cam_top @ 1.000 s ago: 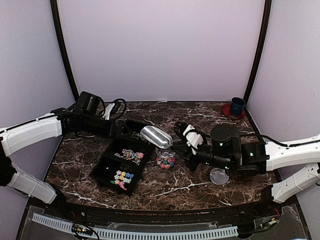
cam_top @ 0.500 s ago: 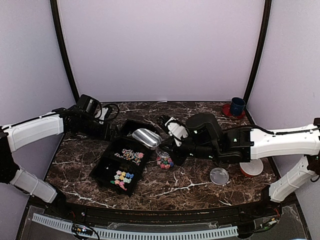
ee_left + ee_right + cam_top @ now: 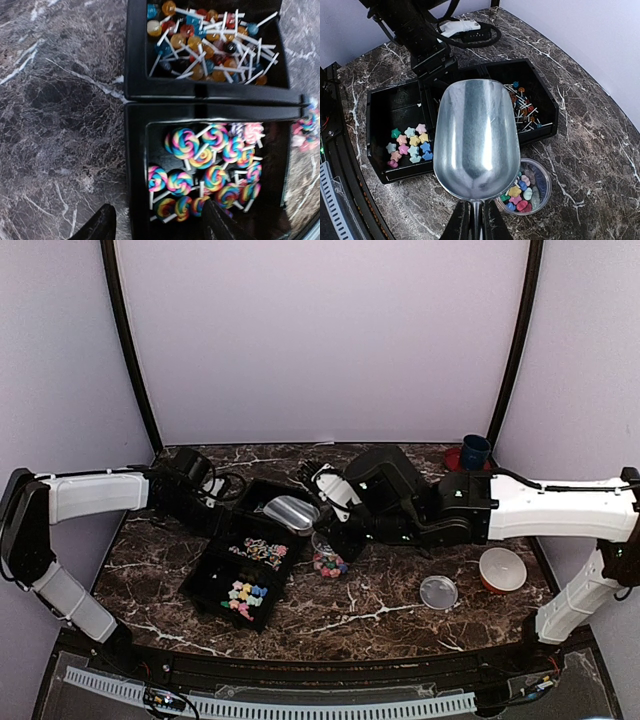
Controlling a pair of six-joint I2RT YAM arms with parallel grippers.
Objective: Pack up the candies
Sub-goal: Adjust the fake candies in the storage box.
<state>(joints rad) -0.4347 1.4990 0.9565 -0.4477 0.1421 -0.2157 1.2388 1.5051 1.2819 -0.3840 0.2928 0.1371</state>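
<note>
1. Two arms at work: the right gripper (image 3: 475, 225) is pressed tight on the handle of the scoop (image 3: 475, 135), whose bowl is empty above tray and jar.
2. Opposite, the left gripper (image 3: 160, 225) has its fingers spread, one outside the black tray (image 3: 210, 92) wall and one inside the swirl-lollipop compartment. It pinches nothing.
3. Stock: the candies (image 3: 210, 165) (lollipops, pastel stars) fill the tray's compartments, with some in the clear jar (image 3: 547, 185).
4. Handling: clamp the tray wall first. Then drive the scoop shallow into one compartment and lift it level.

No readable text, label, brand, number or sign shows anywhere.
</note>
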